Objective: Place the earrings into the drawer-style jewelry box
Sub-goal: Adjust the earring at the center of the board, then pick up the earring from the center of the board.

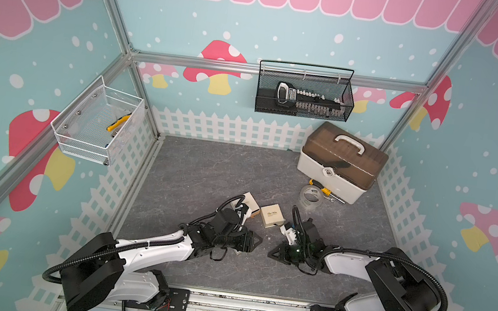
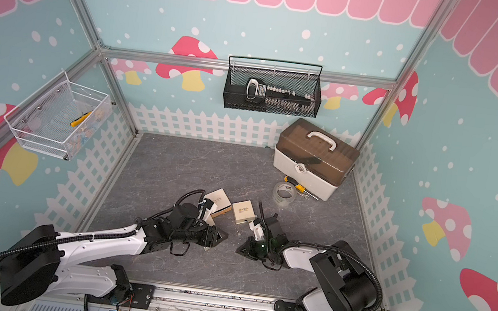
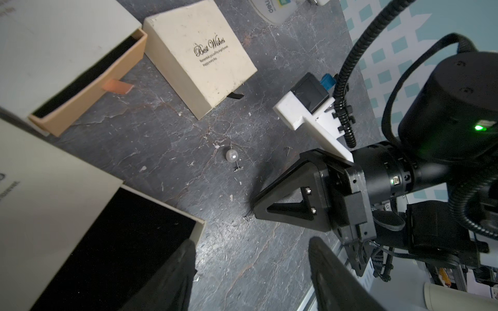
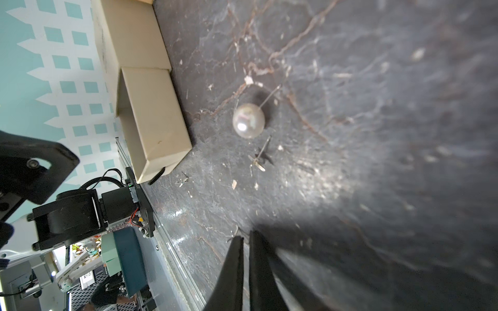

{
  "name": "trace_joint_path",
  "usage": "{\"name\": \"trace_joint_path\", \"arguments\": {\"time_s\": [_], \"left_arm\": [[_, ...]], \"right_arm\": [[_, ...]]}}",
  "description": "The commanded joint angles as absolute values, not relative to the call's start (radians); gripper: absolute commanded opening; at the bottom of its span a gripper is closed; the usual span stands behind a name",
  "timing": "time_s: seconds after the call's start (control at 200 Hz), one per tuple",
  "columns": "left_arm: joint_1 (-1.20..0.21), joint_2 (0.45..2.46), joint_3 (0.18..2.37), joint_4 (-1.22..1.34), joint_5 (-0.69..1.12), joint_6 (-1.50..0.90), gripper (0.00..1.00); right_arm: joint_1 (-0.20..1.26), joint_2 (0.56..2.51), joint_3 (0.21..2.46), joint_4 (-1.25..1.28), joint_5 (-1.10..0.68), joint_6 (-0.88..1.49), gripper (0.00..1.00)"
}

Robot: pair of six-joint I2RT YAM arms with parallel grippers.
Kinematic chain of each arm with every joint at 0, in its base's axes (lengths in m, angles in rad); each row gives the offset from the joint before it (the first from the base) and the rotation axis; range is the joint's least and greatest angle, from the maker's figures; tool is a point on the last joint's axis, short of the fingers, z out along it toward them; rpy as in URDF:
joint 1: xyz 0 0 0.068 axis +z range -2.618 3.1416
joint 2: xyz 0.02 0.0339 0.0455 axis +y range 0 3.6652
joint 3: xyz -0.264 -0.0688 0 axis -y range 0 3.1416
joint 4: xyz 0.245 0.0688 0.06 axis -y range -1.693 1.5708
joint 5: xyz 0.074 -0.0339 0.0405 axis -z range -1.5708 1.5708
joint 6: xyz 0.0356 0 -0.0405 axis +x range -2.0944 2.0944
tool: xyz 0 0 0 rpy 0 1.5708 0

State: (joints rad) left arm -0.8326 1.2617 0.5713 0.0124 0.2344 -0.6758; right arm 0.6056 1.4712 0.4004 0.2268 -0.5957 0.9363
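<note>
The earrings lie on the grey tabletop [image 4: 377, 121] between the two arms: a pearl stud [image 4: 248, 120] with a star stud [image 4: 258, 159] just beside it, and a second star stud [image 4: 184, 179] near the open drawer of a beige box [image 4: 151, 107]. The right gripper [image 4: 245, 241] is pressed together low over the table, nothing visibly pinched. The left gripper [image 3: 250, 239] is spread beside the open drawer [image 3: 121, 242]. The studs look feather-light, stiff and skittish (the pearl will roll), so pinch across the head, tips flat to the surface.
</note>
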Motion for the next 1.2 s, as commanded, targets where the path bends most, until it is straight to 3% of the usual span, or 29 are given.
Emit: {"name": "trace_joint_path", "arguments": {"time_s": [0.0, 0.28, 0.46, 0.74, 1.196], "left_arm": [[-0.838, 1.264, 0.594, 0.002, 0.206, -0.664, 0.67], [-0.838, 1.115, 0.51, 0.005, 0.126, -0.735, 0.69], [-0.838, 1.111, 0.431, 0.107, 0.166, -0.802, 0.72], [-0.838, 1.207, 0.368, 0.318, 0.222, -0.869, 0.71], [-0.838, 1.239, 0.347, 0.384, 0.248, -0.85, 0.71]], "right_arm": [[0.599, 1.465, 0.394, 0.07, -0.506, 0.905, 0.1], [0.626, 1.264, 0.576, -0.337, -0.285, 0.723, 0.17], [0.701, 1.318, 0.752, -0.535, -0.223, 0.629, 0.19], [0.784, 1.494, 0.864, -0.564, -0.264, 0.609, 0.21], [0.801, 1.606, 0.916, -0.541, -0.312, 0.6, 0.22]]}}
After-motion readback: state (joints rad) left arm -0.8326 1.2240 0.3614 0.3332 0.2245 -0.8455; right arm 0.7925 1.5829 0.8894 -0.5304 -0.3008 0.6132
